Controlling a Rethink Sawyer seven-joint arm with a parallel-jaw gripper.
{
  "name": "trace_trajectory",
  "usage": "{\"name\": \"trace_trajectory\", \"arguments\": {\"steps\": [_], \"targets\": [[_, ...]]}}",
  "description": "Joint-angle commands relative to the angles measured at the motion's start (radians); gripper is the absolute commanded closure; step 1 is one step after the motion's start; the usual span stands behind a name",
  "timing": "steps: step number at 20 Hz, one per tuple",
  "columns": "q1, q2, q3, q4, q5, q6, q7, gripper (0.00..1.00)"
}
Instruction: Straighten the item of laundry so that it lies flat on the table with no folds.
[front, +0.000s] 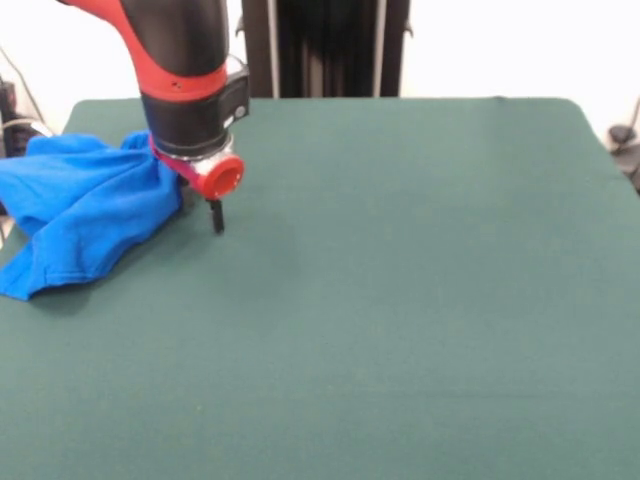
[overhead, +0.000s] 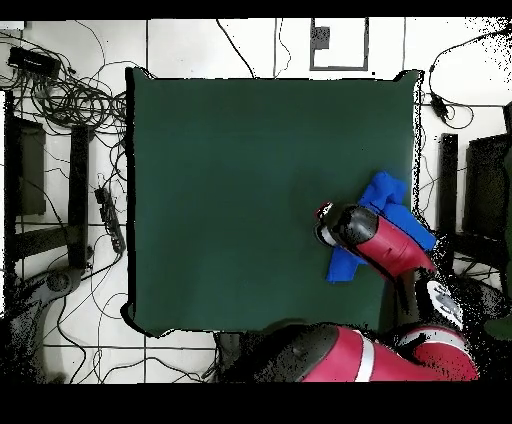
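Near one corner of the green bench (front: 400, 300), a crumpled blue T-shirt (front: 85, 210) lies bunched in folds under the red and black arm (front: 185, 75).

Around the bench on the overhead view, tangled cables (overhead: 70, 95) and dark equipment sit on the white tiled floor (overhead: 180, 40); nothing else rests on the felt. No writing can be read. The arm's wrist hides part of the shirt (overhead: 385, 195) from above. The jaws (front: 215, 218) hang just beside the shirt's edge, low over the felt; whether they are apart or together cannot be told.
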Motion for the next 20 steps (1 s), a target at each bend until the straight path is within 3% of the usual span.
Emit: {"name": "trace_trajectory", "arguments": {"steps": [1, 10, 20], "targets": [[0.054, -0.073, -0.015, 0.11, -0.01, 0.281, 0.146, 0.0], [0.088, -0.217, -0.089, 0.091, -0.053, 0.467, 0.135, 0.0], [0.05, -0.117, -0.071, 0.083, -0.084, 0.278, 0.131, 0.0]]}}
